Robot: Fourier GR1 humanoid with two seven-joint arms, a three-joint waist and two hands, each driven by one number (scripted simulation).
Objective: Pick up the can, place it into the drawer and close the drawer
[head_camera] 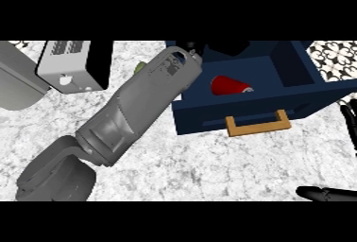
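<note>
A: The red cylindrical can (230, 85) lies inside the dark blue open drawer (307, 101), upper right of the frame, so the step in hand looks like closing it.

B: The left grey forearm runs diagonally from lower left up to the drawer's back left corner. Its hand (190, 46) barely shows beyond the wrist; I cannot tell how its fingers stand.

A: The right hand (327, 193) shows at the right edge, dark fingers straight and relaxed, holding nothing.

B: My judgement: lift the left arm clear of the drawer's wall first, or it blocks the travel.

A: Then push squarely on the front panel by the tan wooden handle (258, 125), centred, so the drawer slides straight.

B: On the speckled white stone bench (202, 165), a white boxy toaster (70, 66) sits upper left, well apart.
</note>
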